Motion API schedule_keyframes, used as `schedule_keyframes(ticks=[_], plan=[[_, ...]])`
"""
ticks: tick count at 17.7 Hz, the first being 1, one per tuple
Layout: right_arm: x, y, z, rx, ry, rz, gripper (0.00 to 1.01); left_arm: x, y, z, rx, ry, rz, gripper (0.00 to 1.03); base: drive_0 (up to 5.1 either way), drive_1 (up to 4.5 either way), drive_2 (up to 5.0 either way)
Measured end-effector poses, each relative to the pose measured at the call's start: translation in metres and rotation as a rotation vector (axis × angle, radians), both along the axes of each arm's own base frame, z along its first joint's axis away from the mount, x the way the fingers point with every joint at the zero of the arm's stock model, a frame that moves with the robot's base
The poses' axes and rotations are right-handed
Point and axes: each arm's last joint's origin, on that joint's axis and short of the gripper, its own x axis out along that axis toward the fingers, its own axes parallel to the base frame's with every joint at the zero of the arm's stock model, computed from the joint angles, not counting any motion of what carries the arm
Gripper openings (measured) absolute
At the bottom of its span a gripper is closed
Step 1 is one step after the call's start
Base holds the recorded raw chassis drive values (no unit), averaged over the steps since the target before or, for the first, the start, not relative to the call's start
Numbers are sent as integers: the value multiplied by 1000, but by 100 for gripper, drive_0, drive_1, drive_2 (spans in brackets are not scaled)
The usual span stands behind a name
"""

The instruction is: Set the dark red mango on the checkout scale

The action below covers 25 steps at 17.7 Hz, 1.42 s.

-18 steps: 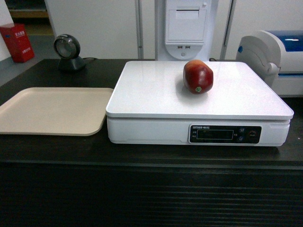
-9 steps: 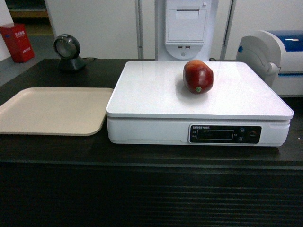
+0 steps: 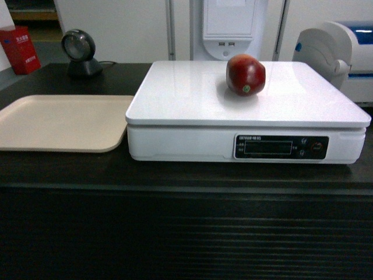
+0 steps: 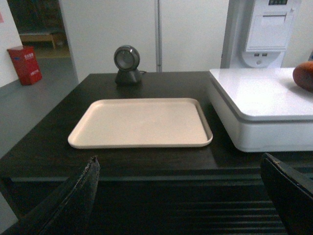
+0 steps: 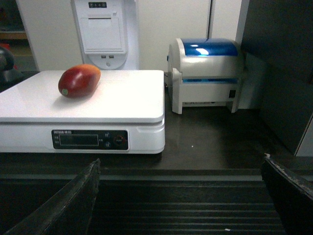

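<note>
The dark red mango (image 3: 245, 75) lies on the white platform of the scale (image 3: 192, 96), toward its back centre; the right wrist view shows the mango (image 5: 78, 81) on the scale (image 5: 117, 98) too. The scale stands on the black checkout counter (image 3: 175, 175) with its ribbed front. Neither gripper shows in the head view. My left gripper (image 4: 179, 164) is open and empty, low in front of the counter facing the beige tray. My right gripper (image 5: 181, 166) is open and empty, also before the counter front, well short of the mango.
A flat beige tray (image 3: 58, 122) lies left of the scale. A round black scanner (image 3: 78, 52) stands behind the tray. A white-and-blue printer (image 5: 208, 73) sits right of the scale. A white receipt unit (image 3: 228, 26) rises behind the scale. A red box (image 3: 20, 49) is far left.
The head view has shifted: the counter, scale and mango appear slightly larger and higher in the frame. The mango rests in the same spot on the platform.
</note>
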Motion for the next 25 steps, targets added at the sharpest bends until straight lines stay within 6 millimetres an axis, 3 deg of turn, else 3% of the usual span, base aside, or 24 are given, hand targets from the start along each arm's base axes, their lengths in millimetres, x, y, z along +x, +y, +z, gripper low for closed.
schedule_keyframes(ticks=[25], plan=[[0, 0, 0, 0, 3, 1, 98, 0, 0, -1, -1, 5, 2, 98, 0, 0, 0]])
